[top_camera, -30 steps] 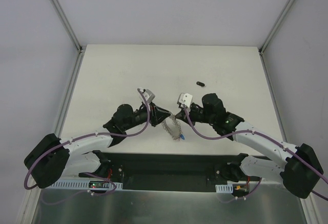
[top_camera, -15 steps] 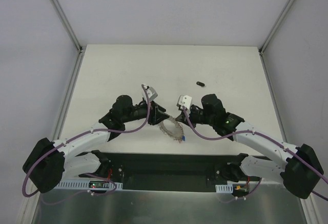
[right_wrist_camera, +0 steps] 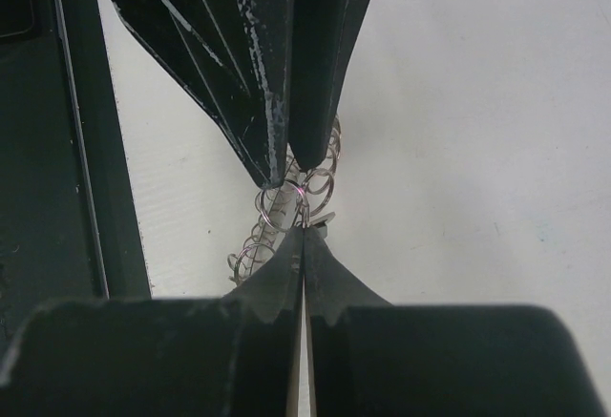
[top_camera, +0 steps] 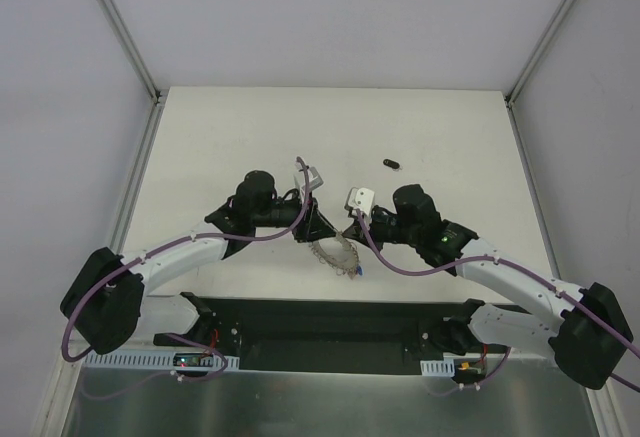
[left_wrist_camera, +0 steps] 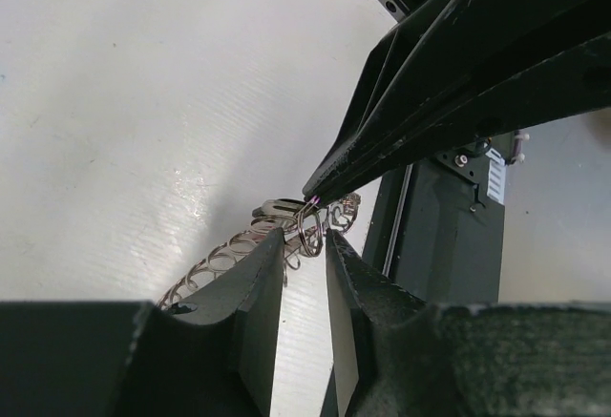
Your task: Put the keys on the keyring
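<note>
The keyring [top_camera: 333,254], a grey ring rimmed with wiry silver loops and a blue tag [top_camera: 355,270], lies between the two arms near the table's front. My right gripper [top_camera: 347,231] is shut on one thin loop; in the right wrist view its tips [right_wrist_camera: 304,231] pinch the wire. My left gripper [top_camera: 320,233] faces it from the left. In the left wrist view its jaws [left_wrist_camera: 305,238] stand a narrow gap apart, with a small loop [left_wrist_camera: 308,224] at the gap's mouth. One small black key [top_camera: 391,164] lies alone on the table behind the right arm.
The black base plate [top_camera: 330,322] runs along the near edge in front of the keyring. White walls and metal rails [top_camera: 140,157] bound the table on three sides. Bare white table [top_camera: 250,127] stretches beyond both arms.
My left arm has swung right and forward, bringing its fingertips onto the keyring's loops; its jaws widened, then narrowed. The right gripper kept its hold and barely moved.
</note>
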`<control>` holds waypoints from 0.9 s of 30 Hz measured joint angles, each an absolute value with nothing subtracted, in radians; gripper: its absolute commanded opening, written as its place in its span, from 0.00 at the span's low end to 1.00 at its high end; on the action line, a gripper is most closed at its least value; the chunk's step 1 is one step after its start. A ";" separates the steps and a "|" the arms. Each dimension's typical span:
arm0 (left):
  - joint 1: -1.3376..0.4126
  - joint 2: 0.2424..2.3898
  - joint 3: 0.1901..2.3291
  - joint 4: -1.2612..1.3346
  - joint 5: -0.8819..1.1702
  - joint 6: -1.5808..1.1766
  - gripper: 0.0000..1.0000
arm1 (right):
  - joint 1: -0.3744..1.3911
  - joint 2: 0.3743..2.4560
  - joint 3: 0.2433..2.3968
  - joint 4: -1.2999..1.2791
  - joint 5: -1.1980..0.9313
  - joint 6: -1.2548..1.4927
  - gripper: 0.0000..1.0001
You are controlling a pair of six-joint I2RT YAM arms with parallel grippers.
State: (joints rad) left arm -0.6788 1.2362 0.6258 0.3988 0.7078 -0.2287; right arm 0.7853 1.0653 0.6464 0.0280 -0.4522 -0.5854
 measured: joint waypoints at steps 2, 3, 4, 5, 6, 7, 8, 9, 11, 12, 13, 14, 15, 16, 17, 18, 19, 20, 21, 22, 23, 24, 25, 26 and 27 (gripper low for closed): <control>-0.679 1.236 0.640 0.375 0.706 -0.248 0.22 | 0.786 1.065 0.646 0.027 -0.452 -0.585 0.01; -0.679 1.236 0.648 0.364 0.705 -0.257 0.22 | 0.786 1.065 0.647 0.027 -0.451 -0.586 0.01; -0.679 1.236 0.653 0.356 0.703 -0.265 0.22 | 0.787 1.065 0.647 0.026 -0.451 -0.586 0.01; -0.679 1.236 0.658 0.350 0.701 -0.279 0.23 | 0.787 1.065 0.647 0.025 -0.451 -0.586 0.01; -0.679 1.236 0.661 0.347 0.698 -0.291 0.23 | 0.788 1.065 0.647 0.025 -0.451 -0.586 0.01; -0.679 1.236 0.662 0.342 0.697 -0.301 0.23 | 0.788 1.065 0.647 0.025 -0.451 -0.587 0.01; -0.679 1.236 0.664 0.333 0.696 -0.309 0.23 | 0.788 1.065 0.647 0.025 -0.451 -0.587 0.01; -0.679 1.236 0.665 0.324 0.696 -0.317 0.22 | 0.789 1.065 0.647 0.025 -0.451 -0.588 0.01; -0.679 1.238 0.673 0.301 0.696 -0.330 0.21 | 0.790 1.065 0.647 0.025 -0.450 -0.588 0.01; -0.679 1.242 0.681 0.290 0.695 -0.334 0.21 | 0.791 1.065 0.647 0.025 -0.450 -0.588 0.01; -0.679 1.245 0.689 0.279 0.694 -0.338 0.21 | 0.791 1.065 0.647 0.025 -0.450 -0.588 0.01; -0.679 1.248 0.697 0.268 0.694 -0.343 0.21 | 0.792 1.065 0.647 0.025 -0.450 -0.588 0.01; -0.679 1.248 0.702 0.262 0.693 -0.347 0.21 | 0.792 1.065 0.647 0.025 -0.450 -0.588 0.01; -0.679 1.248 0.709 0.252 0.692 -0.351 0.21 | 0.792 1.065 0.647 0.025 -0.450 -0.588 0.01; -0.679 1.248 0.713 0.246 0.690 -0.353 0.22 | 0.792 1.065 0.647 0.025 -0.450 -0.588 0.01; -0.680 1.249 0.717 0.241 0.688 -0.355 0.22 | 0.793 1.065 0.647 0.025 -0.450 -0.588 0.01; -0.680 1.250 0.720 0.234 0.685 -0.356 0.24 | 0.793 1.065 0.647 0.025 -0.450 -0.588 0.01; -0.680 1.253 0.725 0.229 0.680 -0.357 0.24 | 0.793 1.065 0.647 0.025 -0.450 -0.588 0.01; -0.680 1.258 0.730 0.222 0.677 -0.357 0.25 | 0.793 1.065 0.647 0.025 -0.450 -0.588 0.01; -0.680 1.262 0.733 0.217 0.675 -0.357 0.25 | 0.793 1.065 0.647 0.025 -0.450 -0.588 0.01; -0.680 1.267 0.737 0.212 0.672 -0.358 0.25 | 0.793 1.065 0.647 0.024 -0.450 -0.588 0.01; -0.680 1.272 0.740 0.205 0.670 -0.358 0.25 | 0.793 1.065 0.647 0.024 -0.450 -0.588 0.01; -0.679 1.276 0.741 0.199 0.669 -0.359 0.25 | 0.793 1.065 0.647 0.024 -0.450 -0.588 0.01; -0.680 1.279 0.744 0.196 0.669 -0.360 0.25 | 0.793 1.065 0.647 0.023 -0.450 -0.588 0.01; -0.680 1.281 0.746 0.194 0.669 -0.361 0.25 | 0.793 1.065 0.647 0.023 -0.450 -0.588 0.01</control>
State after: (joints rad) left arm -0.6796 1.2812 0.7464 0.1936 0.6689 -0.3607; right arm 0.7925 1.0649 0.6468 0.0235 -0.4500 -0.5884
